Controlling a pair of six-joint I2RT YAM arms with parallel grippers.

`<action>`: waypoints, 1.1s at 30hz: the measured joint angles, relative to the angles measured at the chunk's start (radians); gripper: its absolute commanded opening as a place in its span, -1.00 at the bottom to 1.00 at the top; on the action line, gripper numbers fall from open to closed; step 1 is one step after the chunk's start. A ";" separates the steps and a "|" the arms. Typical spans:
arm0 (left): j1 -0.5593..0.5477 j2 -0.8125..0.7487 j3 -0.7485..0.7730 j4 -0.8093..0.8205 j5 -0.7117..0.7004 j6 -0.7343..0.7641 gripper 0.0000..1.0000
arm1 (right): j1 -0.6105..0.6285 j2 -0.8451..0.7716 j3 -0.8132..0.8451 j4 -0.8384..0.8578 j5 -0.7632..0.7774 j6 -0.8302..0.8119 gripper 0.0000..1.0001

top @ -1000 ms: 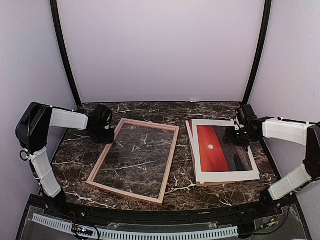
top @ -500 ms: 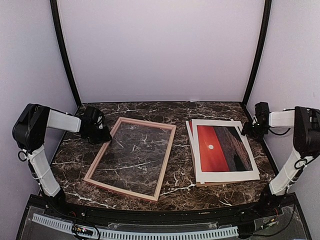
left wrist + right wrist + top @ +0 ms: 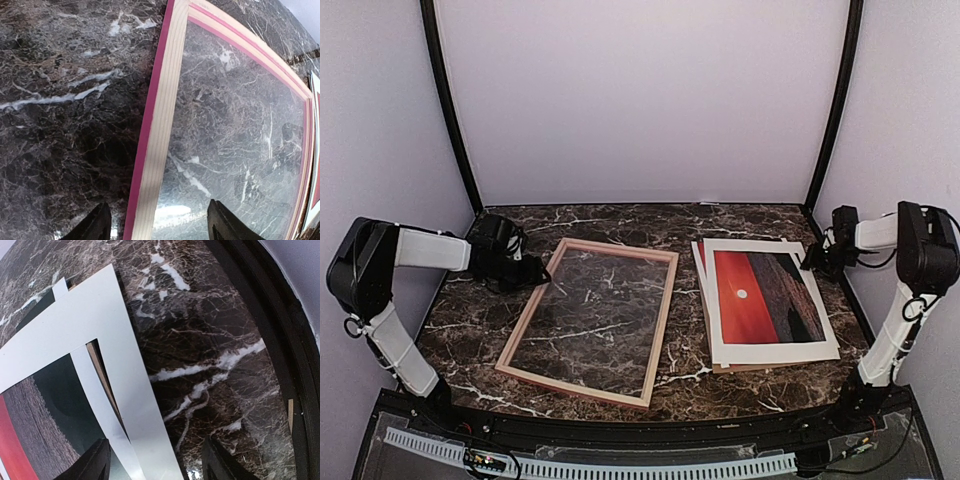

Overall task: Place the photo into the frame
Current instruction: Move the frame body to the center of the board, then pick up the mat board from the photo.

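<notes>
No readable text, labels or numbers

We count one frame (image 3: pixel 533 304), left of centre. At the right lies one stack of three sheets: one photo (image 3: pixel 752 297), one white mat board (image 3: pixel 770 350) and one brown board (image 3: pixel 103 380), of which only a sliver shows. One marble table (image 3: pixel 680 225) bears them. There are two arms, the left arm (image 3: pixel 425 248) and the right arm (image 3: pixel 875 232). There are two grippers, the left gripper (image 3: pixel 157 227) and the right gripper (image 3: pixel 155 462), with two fingers each.
</notes>
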 measured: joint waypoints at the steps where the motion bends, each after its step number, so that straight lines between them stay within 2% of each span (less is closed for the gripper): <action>1: -0.001 -0.012 0.001 -0.007 -0.006 0.004 0.43 | -0.002 0.000 0.000 0.000 -0.005 -0.005 0.13; 11: -0.045 -0.057 0.097 -0.064 -0.045 0.043 0.47 | -0.005 -0.008 -0.027 0.015 -0.067 -0.039 -0.36; 24: -0.229 -0.004 0.200 -0.111 -0.104 0.078 0.47 | -0.007 -0.087 -0.105 0.003 -0.142 -0.046 -0.91; 29: -0.299 0.035 0.239 -0.111 -0.098 0.078 0.47 | -0.007 -0.123 -0.125 0.007 -0.179 -0.045 -0.95; 31: -0.327 0.055 0.261 -0.108 -0.090 0.077 0.47 | -0.007 -0.140 -0.138 0.007 -0.188 -0.045 -0.85; 33: -0.358 0.074 0.283 -0.102 -0.079 0.076 0.48 | -0.007 -0.160 -0.154 0.008 -0.189 -0.042 -0.68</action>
